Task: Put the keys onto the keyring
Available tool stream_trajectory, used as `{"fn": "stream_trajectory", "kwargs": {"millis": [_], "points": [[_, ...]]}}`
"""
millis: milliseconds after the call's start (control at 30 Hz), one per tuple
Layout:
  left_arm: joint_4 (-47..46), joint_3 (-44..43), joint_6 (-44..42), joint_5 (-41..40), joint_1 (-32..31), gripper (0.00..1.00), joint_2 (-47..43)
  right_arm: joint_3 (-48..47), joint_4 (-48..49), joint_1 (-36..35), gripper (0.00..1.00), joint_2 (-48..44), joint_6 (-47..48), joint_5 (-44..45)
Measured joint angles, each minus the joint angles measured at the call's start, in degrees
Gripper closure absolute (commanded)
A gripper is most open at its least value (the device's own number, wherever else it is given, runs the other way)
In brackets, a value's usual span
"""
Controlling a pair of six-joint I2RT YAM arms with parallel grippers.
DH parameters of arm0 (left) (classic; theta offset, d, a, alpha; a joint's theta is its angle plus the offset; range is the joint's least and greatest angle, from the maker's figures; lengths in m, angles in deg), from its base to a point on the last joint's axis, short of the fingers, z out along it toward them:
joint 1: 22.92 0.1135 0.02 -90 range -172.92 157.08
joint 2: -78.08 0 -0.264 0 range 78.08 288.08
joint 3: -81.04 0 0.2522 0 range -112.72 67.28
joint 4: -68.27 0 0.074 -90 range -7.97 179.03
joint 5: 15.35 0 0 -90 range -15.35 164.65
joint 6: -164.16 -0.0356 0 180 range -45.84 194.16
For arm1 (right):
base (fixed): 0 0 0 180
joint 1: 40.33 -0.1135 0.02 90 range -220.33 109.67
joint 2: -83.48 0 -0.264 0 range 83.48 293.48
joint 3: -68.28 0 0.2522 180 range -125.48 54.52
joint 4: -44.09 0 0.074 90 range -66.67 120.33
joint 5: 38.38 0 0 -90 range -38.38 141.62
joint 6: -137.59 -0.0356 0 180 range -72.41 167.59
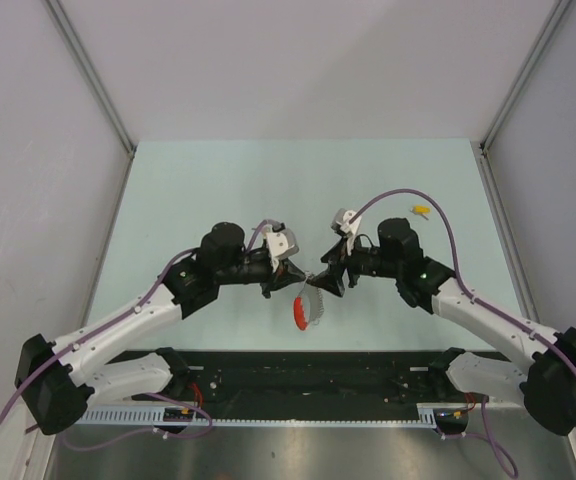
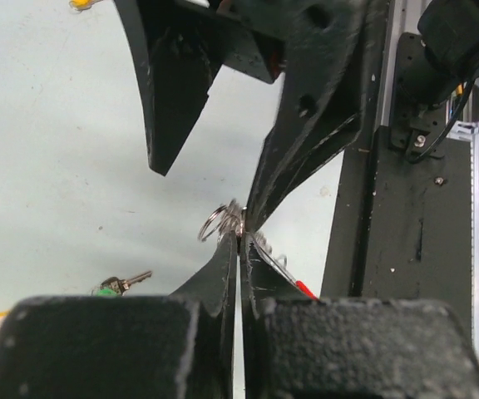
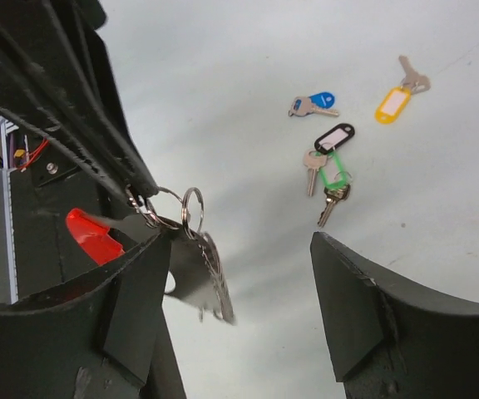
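1 keyring (image 3: 90,235) hangs clamped in left pincer (image 2: 239,239); right pincer (image 3: 241,241) gapes.

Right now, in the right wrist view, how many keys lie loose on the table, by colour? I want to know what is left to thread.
blue key: 1
yellow key: 1
black key: 1
green key: 1
Total: 4
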Motion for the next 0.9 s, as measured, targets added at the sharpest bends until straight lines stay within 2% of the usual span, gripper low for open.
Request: {"fn": "stream_trajectory", "kwargs": {"millis": [233,467,667,700,767,900], "points": [[-1.92,1.55,-0.39,3.74,0.87,1.00,-0.59,-0.09,1.03,1.84,0.28,5.57,-4.72,2.75],[-7.41,4.33,2.12,4.63,2.29,1.00,-1.36,-0.11,0.46,2.80,0.26,4.39,-6.27,5.60],[-9.25,5.64,-0.96,5.05,2.40,0.99,-1.92,-0.11,0.02,6.45,0.21,-0.28,-8.81,8.87],[-9.27,5.70,-2.21,5.05,2.45,1.00,-2.16,-0.11,0.24,7.30,0.12,-0.76,-9.33,9.44],[-9.53,6.40,-4.28,5.09,2.49,1.00,-3.17,-0.11,0.70,9.42,0.05,-1.09,-10.67,10.51],[-10.58,7.26,-5.66,5.31,2.75,1.00,-4.35,-0.11,1.07,13.84,0.09,-1.03,-11.58,15.13]]}}
